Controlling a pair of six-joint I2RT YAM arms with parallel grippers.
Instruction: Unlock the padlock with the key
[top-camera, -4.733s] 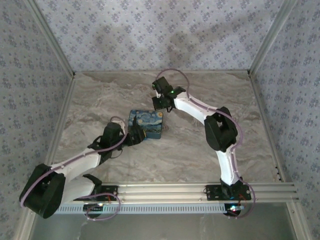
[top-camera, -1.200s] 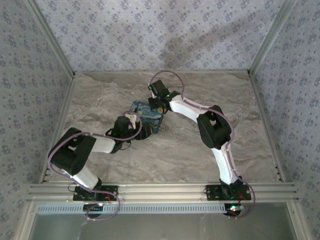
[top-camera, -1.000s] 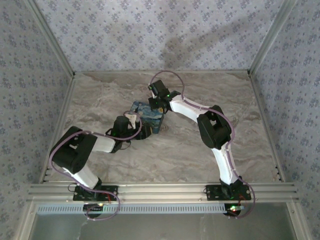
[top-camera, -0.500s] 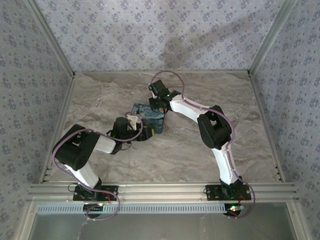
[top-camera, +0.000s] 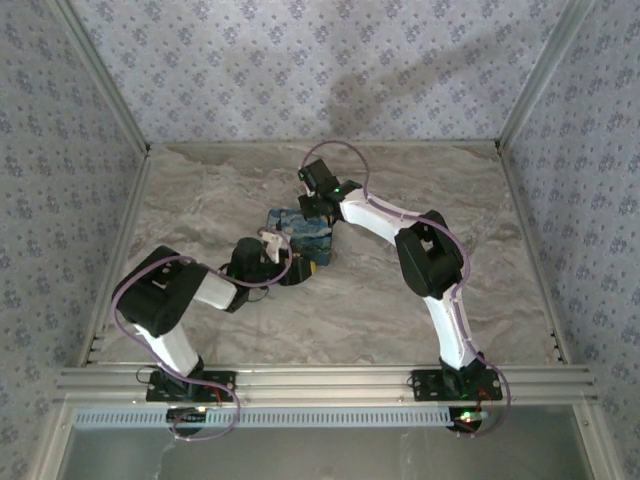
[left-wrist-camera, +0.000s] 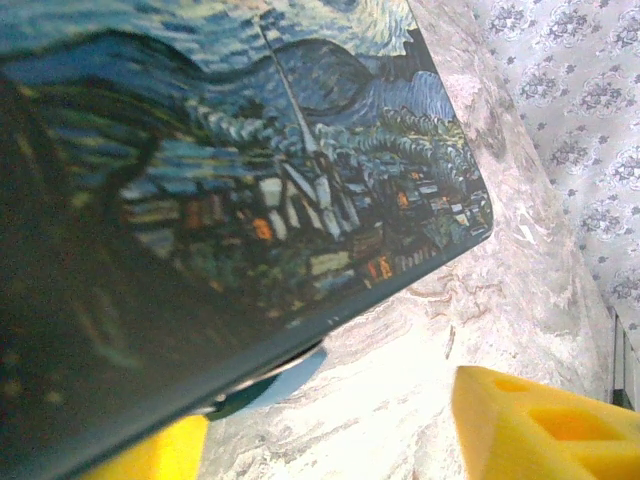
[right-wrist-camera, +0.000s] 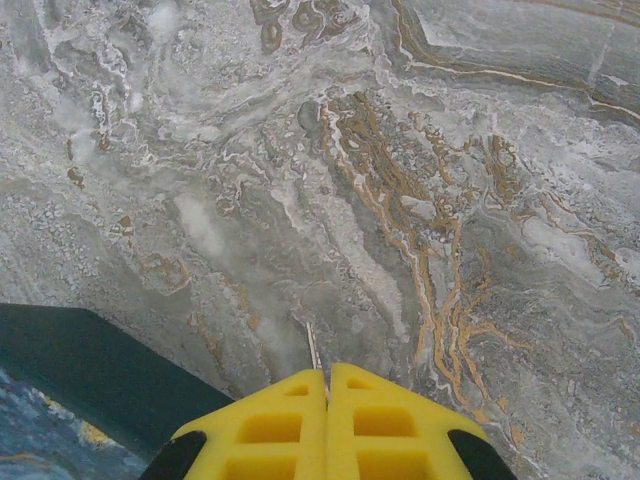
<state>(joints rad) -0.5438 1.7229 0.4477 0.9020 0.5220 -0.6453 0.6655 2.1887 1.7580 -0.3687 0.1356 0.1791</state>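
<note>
A flat square case printed with a Starry Night painting (top-camera: 300, 226) lies mid-table; I cannot make out a shackle or keyhole on it. My left gripper (top-camera: 300, 265) is at its near edge. In the left wrist view the case (left-wrist-camera: 250, 180) is tilted up, its dark edge passing over one yellow finger (left-wrist-camera: 150, 452); the other finger (left-wrist-camera: 540, 425) stands far apart, so this gripper (left-wrist-camera: 320, 420) is open. My right gripper (top-camera: 318, 208) is at the case's far edge, shut (right-wrist-camera: 327, 376) on a thin metal key (right-wrist-camera: 313, 345) whose blade pokes out edge-on above the marble.
The marble tabletop (top-camera: 420, 200) is walled by patterned panels on three sides. A dark teal side of the case (right-wrist-camera: 90, 372) shows low left in the right wrist view. Something pale blue (left-wrist-camera: 280, 378) lies under the raised edge.
The left arm has folded and its gripper slid right along the case's near edge. The case shifted toward the back and tipped up. The right gripper has barely moved.
</note>
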